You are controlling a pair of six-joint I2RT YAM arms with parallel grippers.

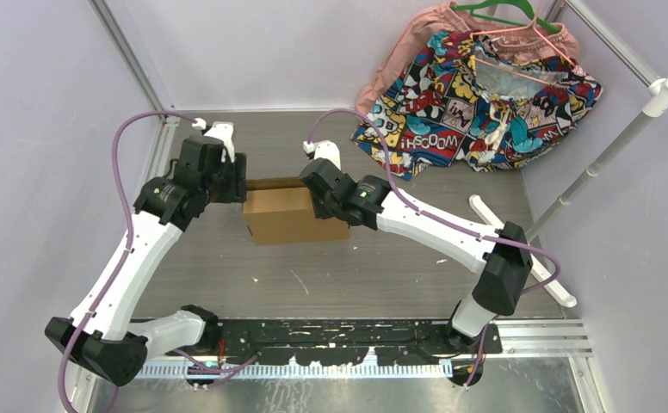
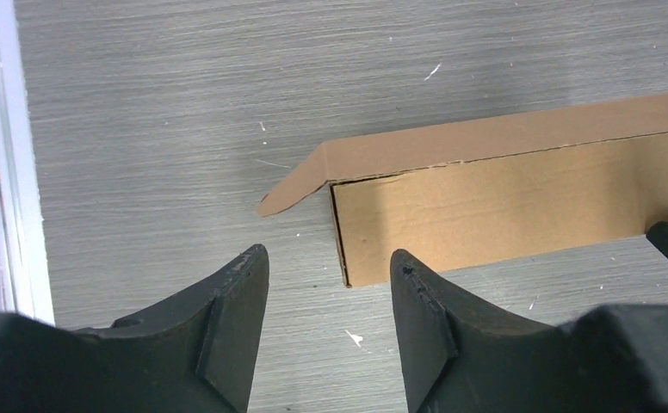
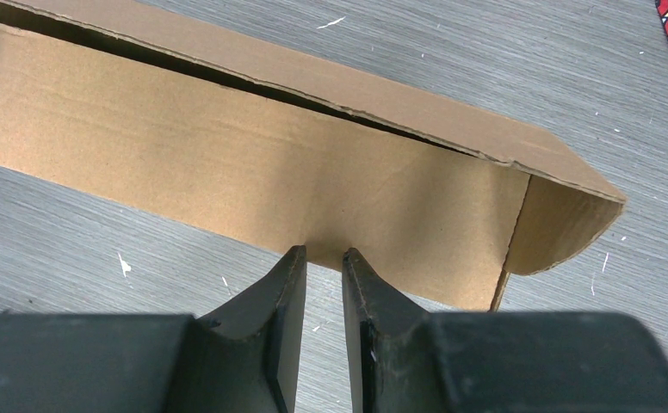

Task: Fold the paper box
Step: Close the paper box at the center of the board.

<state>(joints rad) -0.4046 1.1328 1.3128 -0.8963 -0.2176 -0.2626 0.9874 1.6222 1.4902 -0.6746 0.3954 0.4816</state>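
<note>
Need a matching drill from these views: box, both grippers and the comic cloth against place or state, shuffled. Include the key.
Things:
1. paper box
2. left gripper
3. right gripper
4. comic-print cloth

Place or state:
A. jaws nearly together, tips at a cardboard wall
B. far right corner of the table
C. brown, lying between the two arms
D. jaws well apart, nothing between them

Pairs: 1-C, 2-D, 3-A, 4-B

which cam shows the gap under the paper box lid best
Right wrist: the paper box fills it, dark gap under the lid plain. Left wrist: only a thin seam at one corner. Top external: a dark gap along the box's far edge, but small.
</note>
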